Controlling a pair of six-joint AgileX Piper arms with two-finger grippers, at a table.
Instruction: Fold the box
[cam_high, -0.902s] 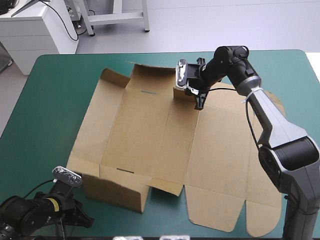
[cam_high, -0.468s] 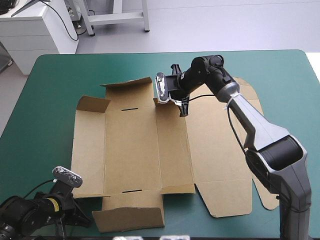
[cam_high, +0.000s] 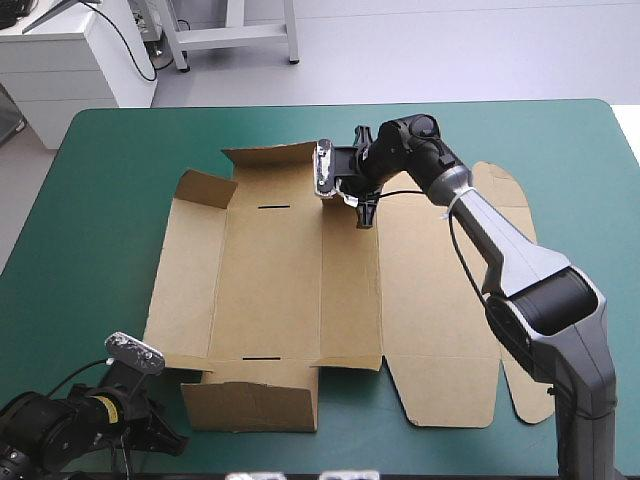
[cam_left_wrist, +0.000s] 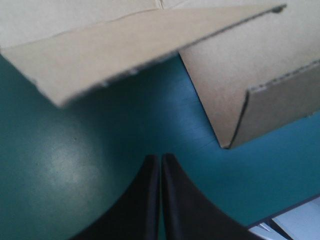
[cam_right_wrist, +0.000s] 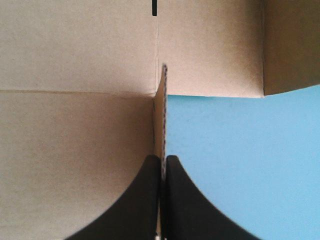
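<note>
Though mostly laid flat, box (cam_high: 290, 280): spread across teal-green cover (cam_high: 110, 210), long axis left-to-right, far flap stood up.
Right gripper (cam_right_wrist: 161, 161): pinched tight on that far flap.
Left gripper (cam_left_wrist: 160, 159): closed, nothing held; near-left wall is faced, just ahead.

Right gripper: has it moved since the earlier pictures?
Yes. The right gripper, shut on the box, has shifted toward the left edge of the table.

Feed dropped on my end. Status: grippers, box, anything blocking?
Right gripper shut on the box, pinching a far-side flap edge. Left gripper shut, empty, short of the raised near wall. Nothing seen blocking.
</note>
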